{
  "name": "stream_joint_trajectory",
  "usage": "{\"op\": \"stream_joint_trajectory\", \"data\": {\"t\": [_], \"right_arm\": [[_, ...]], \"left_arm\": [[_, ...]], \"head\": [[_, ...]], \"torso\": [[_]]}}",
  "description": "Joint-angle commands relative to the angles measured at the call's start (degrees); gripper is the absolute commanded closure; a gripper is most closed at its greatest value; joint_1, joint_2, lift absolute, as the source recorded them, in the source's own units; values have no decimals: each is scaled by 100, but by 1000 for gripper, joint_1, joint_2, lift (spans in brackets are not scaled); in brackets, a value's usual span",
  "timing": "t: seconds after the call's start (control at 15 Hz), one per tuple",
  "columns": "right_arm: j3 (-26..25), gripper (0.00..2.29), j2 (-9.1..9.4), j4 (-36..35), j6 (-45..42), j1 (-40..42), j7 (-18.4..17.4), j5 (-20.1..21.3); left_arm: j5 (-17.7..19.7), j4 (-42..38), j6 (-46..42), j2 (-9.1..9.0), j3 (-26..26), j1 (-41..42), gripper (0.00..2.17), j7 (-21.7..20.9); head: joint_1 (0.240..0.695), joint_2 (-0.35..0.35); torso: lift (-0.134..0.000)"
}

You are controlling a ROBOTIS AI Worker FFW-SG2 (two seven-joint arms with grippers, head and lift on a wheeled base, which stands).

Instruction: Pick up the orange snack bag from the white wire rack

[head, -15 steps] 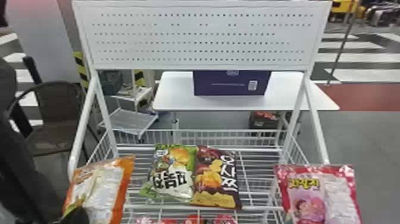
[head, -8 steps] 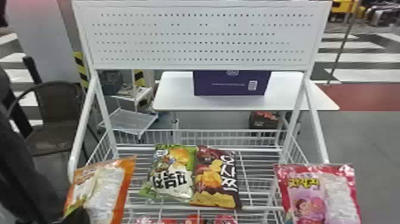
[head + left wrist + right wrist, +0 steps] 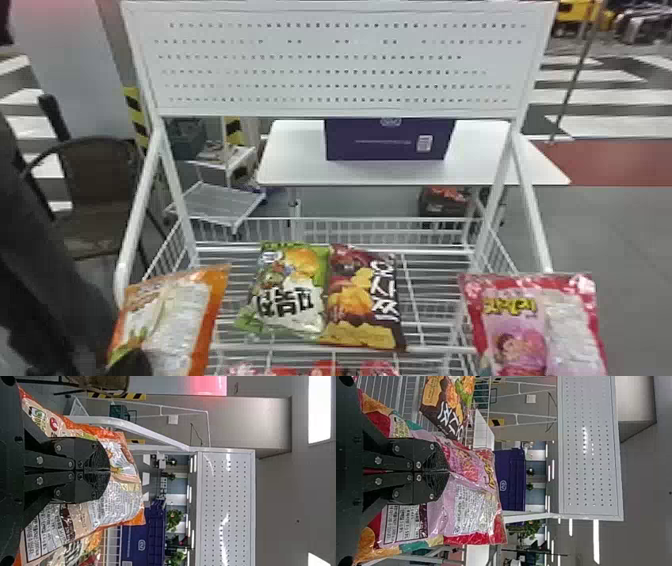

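My left gripper [image 3: 131, 361] shows dark at the lower left of the head view, against the orange snack bag [image 3: 172, 320]. In the left wrist view the left gripper [image 3: 109, 470] is shut on the orange snack bag [image 3: 119, 498], pinching its back. The bag hangs by the left front post of the white wire rack [image 3: 440, 250]. In the right wrist view my right gripper [image 3: 448, 470] is shut on a pink snack bag [image 3: 474, 506], which in the head view is the pink bag [image 3: 530, 320] at the rack's right.
A green bag [image 3: 290, 290] and a brown bag [image 3: 365, 300] lie side by side on the rack's shelf. Red packages [image 3: 325, 369] sit lower at the front. The perforated panel [image 3: 340, 60] spans the rack's top, and a purple box [image 3: 390, 142] stands behind.
The orange bag is in about the same place in the head view, with my left gripper still on it. The pink bag looks unchanged.
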Motion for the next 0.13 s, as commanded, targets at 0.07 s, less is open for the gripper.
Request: {"op": "stream_joint_trajectory", "data": {"t": [0.07], "right_arm": [[-9,2250,-7,0,-4,0,26,0]], "left_arm": [[-14,-9,0,0,0,10,1740,-7]], "head": [[499,0]], "torso": [[0]]}}
